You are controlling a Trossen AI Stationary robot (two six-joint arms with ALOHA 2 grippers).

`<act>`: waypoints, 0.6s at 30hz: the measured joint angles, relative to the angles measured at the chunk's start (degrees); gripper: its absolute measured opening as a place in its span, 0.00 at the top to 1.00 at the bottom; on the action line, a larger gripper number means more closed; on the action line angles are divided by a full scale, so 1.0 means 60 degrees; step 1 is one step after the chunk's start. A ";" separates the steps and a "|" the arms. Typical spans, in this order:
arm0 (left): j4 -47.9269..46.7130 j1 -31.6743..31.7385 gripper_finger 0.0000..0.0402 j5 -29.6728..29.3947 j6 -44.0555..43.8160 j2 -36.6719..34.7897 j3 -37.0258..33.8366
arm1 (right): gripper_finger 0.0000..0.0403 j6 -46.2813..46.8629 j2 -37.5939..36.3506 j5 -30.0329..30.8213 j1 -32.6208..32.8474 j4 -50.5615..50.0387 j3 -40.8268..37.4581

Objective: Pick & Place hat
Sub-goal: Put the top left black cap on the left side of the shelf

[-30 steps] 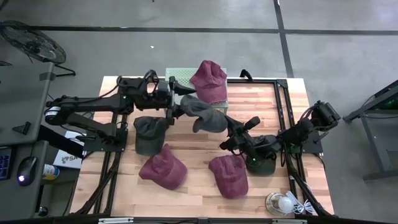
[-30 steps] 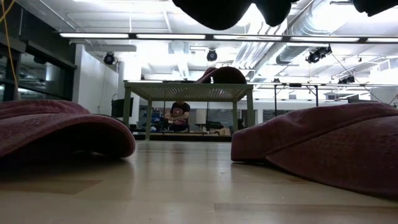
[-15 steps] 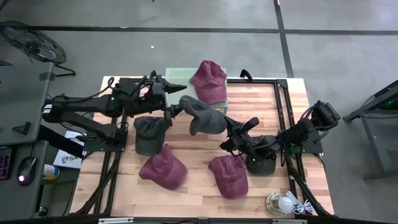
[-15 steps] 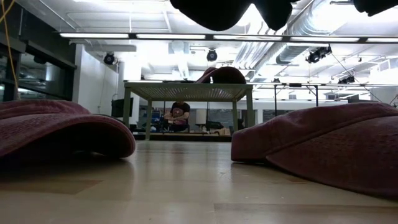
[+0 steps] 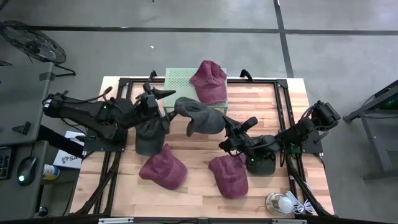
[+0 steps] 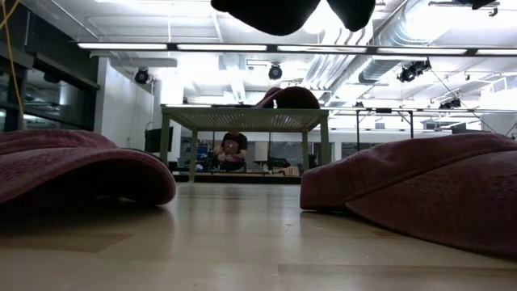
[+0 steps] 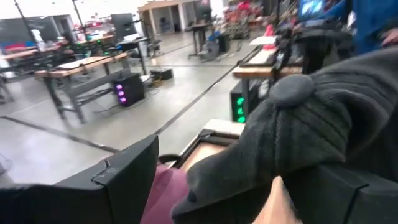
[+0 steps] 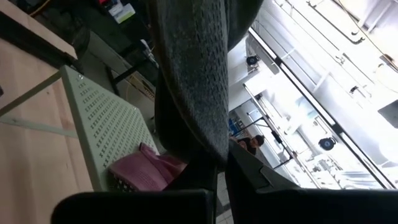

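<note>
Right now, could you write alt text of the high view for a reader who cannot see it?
From above, the right end effector holds a dark grey hat over a wooden table, while the open left end effector sits beside it. Two other grey hats and three maroon hats lie around, one on a green perforated stand.

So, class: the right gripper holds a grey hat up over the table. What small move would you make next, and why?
Probably carry the grey hat toward the green perforated stand. The right gripper is shut on the hat, which hangs above the table, the left gripper is open beside it, and a maroon hat already sits on that stand.
</note>
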 joint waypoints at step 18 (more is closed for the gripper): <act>-0.0146 -0.1795 0.21 -0.3825 -0.0118 0.0004 -0.0011 | 0.99 -0.0087 0.0000 -0.0021 -0.0138 -0.1431 0.0000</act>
